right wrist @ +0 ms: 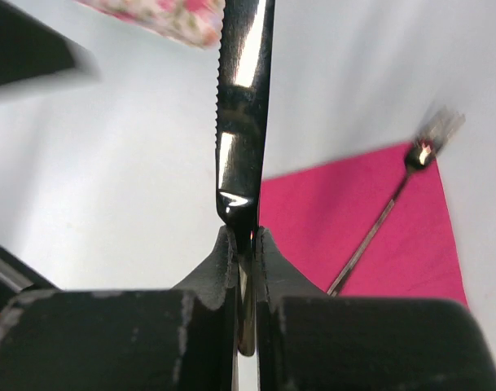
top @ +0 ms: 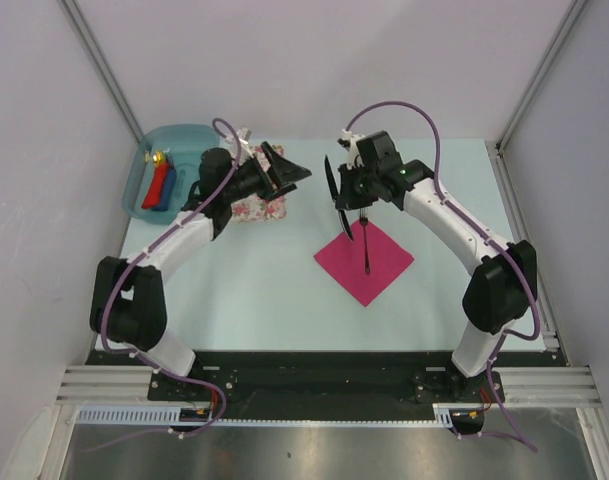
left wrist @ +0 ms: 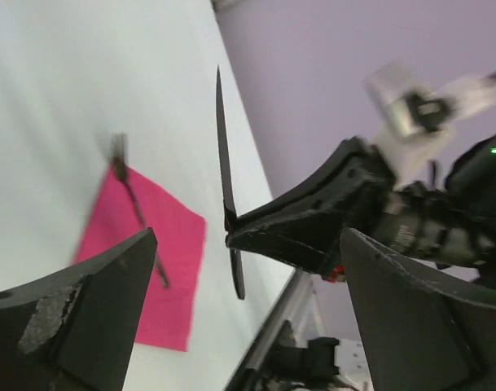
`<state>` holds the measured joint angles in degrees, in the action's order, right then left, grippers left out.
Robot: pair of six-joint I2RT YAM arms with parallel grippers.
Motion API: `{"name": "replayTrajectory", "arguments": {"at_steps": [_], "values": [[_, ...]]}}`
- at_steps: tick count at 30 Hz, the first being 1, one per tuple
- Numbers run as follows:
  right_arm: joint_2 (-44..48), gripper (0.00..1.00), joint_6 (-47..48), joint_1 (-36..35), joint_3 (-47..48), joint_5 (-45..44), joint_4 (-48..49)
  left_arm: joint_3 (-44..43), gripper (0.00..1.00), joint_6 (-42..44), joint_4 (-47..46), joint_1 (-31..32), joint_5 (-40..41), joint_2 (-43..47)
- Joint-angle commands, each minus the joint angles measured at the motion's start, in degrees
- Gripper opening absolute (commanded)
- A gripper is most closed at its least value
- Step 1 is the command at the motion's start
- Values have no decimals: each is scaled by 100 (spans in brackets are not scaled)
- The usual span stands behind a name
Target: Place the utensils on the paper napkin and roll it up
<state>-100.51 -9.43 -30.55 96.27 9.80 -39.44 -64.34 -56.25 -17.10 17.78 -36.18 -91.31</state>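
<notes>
Blue bin [top: 134, 192] held red, blue rolls [top: 162, 188] | right gripper [right wrist: 246, 244] clamped knife [right wrist: 241, 98] | left gripper [top: 289, 166] gaped empty | fork [top: 367, 245] lay on napkin [top: 384, 265]

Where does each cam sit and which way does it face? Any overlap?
Top external: above, behind the bases, looking down at the table; left arm and right arm show.
Left wrist: faces the right pincer gripping the knife; own open fingers frame the view.
Right wrist: looks along its shut fingers and the knife toward the floral cloth.
Shared: all see the napkin and fork.
</notes>
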Motion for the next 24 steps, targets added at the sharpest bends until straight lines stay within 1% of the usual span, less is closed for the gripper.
{"name": "replayTrajectory", "arguments": {"at_steps": [1,2,3,5,7,8,11,13,17,24], "values": [[418,0,-436,259,-862,-268,937,78,100,1229,839,-608,312,920],[409,0,-489,294,-1177,-234,1025,96,100,1578,979,-696,340,1000],[409,0,-507,338,-1355,-225,1200,97,99,1747,1285,-880,392,1079],[444,0,-420,426,-1836,-137,1420,18,100,2133,1804,-1021,576,1220],[471,0,-375,453,-2111,-136,1711,-218,100,2450,2218,-1119,927,1282],[462,0,-393,462,-2321,-154,1781,-307,100,2852,2498,-1136,1190,1343],[453,0,-498,575,-2630,-137,2054,-466,100,3547,2572,-1180,1517,1510],[392,0,-533,593,-2675,-198,2107,-501,100,3874,2545,-1180,1553,1563],[234,0,-753,602,-2719,-330,2274,-492,100,4008,2510,-1189,1693,1572],[-4,0,-867,576,-2675,-497,2388,-343,100,3850,2370,-1189,1448,1414]]}}
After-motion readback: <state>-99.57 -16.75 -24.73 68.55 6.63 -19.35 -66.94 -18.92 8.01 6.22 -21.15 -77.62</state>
